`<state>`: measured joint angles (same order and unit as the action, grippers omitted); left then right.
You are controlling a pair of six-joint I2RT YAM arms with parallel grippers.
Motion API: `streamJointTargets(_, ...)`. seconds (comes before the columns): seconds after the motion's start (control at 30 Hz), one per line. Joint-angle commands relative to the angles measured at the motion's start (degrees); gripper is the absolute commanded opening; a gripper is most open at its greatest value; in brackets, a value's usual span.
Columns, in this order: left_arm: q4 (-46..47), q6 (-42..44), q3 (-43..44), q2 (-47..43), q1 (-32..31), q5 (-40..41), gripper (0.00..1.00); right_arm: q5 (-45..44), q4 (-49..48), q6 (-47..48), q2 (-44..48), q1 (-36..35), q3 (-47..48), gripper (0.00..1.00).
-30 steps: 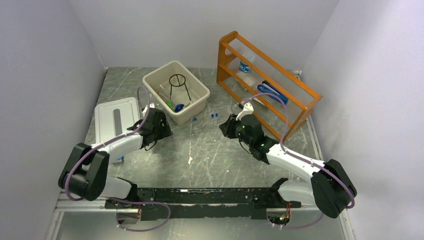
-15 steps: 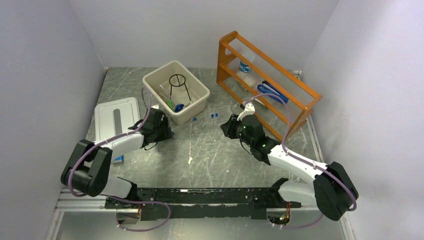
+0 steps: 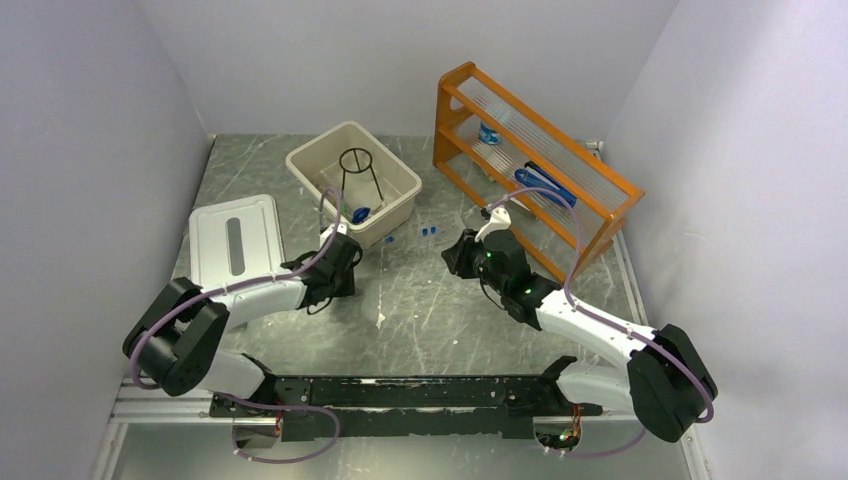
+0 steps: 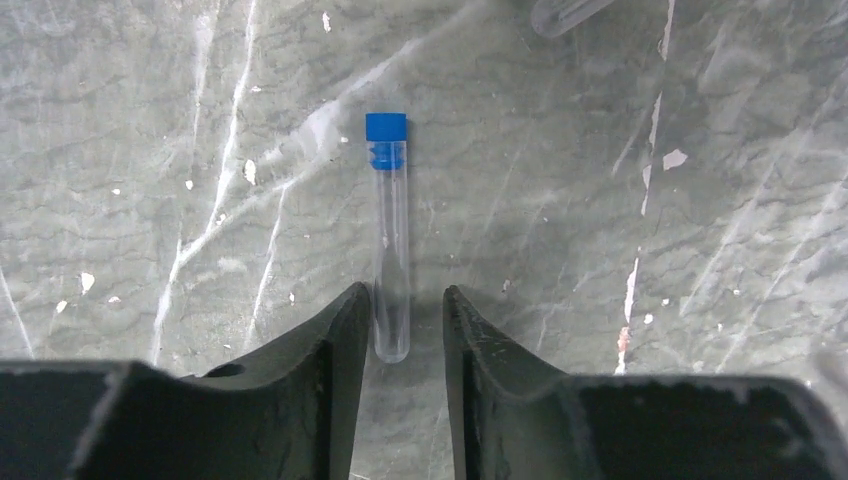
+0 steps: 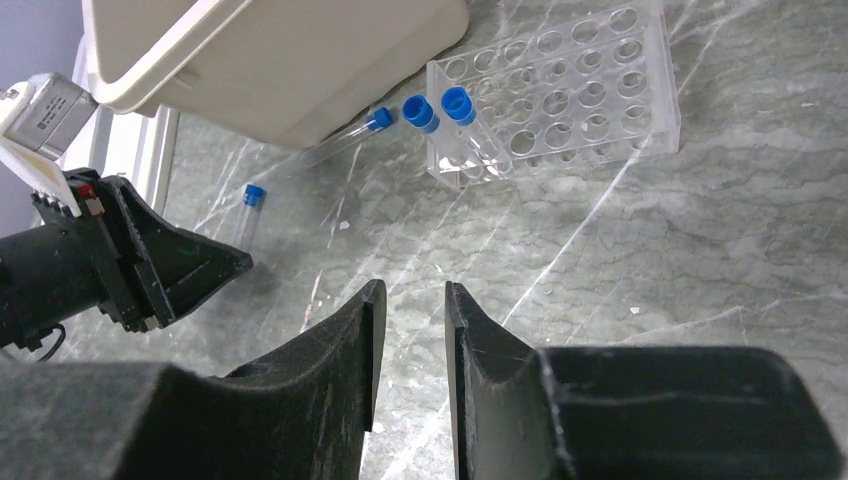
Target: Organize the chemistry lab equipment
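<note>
Over the grey table (image 3: 430, 310), the low-reaching left end effector (image 4: 405, 292), part-open, straddles a test tube (image 4: 388, 220).

Our left arm (image 3: 255, 292) has moved a little along the near side of the beige bin (image 3: 395, 213). It is still by the bin's near corner. There our left gripper (image 4: 405, 300) now straddles the rounded end of a blue-capped test tube (image 4: 388, 220).

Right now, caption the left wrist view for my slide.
Left gripper straddling the round end of a blue-capped test tube lying flat.
</note>
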<state>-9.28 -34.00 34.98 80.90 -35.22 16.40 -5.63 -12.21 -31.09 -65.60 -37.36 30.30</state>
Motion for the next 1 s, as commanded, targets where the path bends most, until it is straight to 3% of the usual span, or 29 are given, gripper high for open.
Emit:
streamJointTargets(0.0,-5.19,-0.32,0.59,2.3,-2.85,5.31,0.34,-1.0,0.37,-0.38,1.01,-0.19,-0.71,0.32)
streamJointTargets(0.23,-6.46,0.54,2.7,4.62,-5.01,7.83,0.15,-0.84,0.34,-0.7,1.27,-0.19,-0.68,0.31)
streamJointTargets(0.37,-9.36,-0.94,3.96,2.52,-6.68,8.84,0.09,1.23,0.73,-1.09,1.1,-0.2,-0.11,0.31)
streamJointTargets(0.53,-21.26,-6.22,8.1,-2.07,-9.24,8.49,0.09,8.86,-0.22,-0.37,-0.77,-0.3,0.95,0.34)
streamJointTargets(0.67,-25.41,-8.96,7.12,-6.55,-9.65,9.37,0.09,10.99,-1.63,-2.24,-1.84,-0.26,0.73,0.36)
streamJointTargets(0.83,-23.52,-5.43,5.36,-13.6,-9.86,6.07,0.1,16.55,-2.47,-5.76,-3.47,-0.28,2.42,0.4)
streamJointTargets(0.97,-17.54,1.42,4.48,-19.28,-9.93,-1.55,0.09,23.97,-4.01,-10.76,-5.77,-0.42,4.67,0.46)
